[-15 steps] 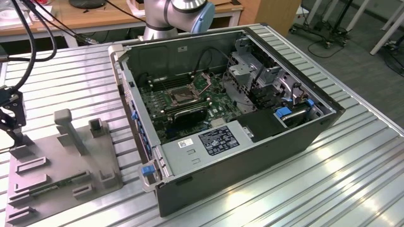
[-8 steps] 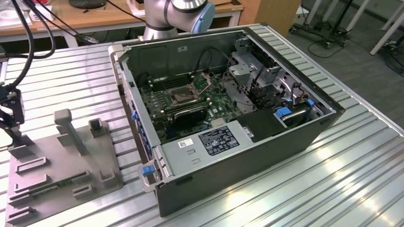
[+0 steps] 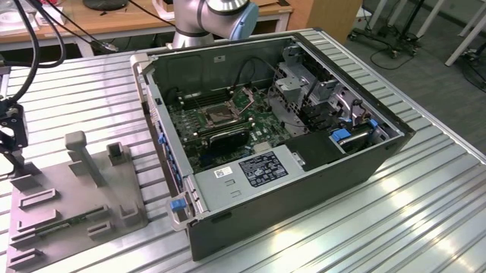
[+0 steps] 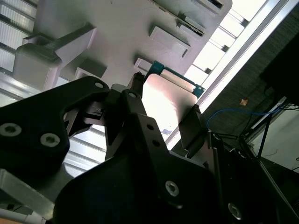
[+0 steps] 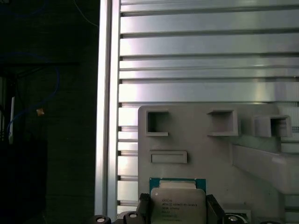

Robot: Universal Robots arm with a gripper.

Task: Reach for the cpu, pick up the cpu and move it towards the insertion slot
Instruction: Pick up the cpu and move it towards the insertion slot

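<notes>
My end effector (image 4: 166, 94) was closed on the cpu (image 5: 177, 204), a finger against each of two opposite edges, above the grey fixture tray (image 3: 68, 205) on the table (image 3: 379, 227). I judged this the pick-up step; I couldn't tell whether the chip had cleared the tray. The insertion slot (image 3: 215, 116) lay well apart, at two o'clock from the tray in the exterior view, inside the open computer case (image 3: 326, 182) — the carry would call for a level hold. The chip showed a pale metal lid with a green border.
</notes>
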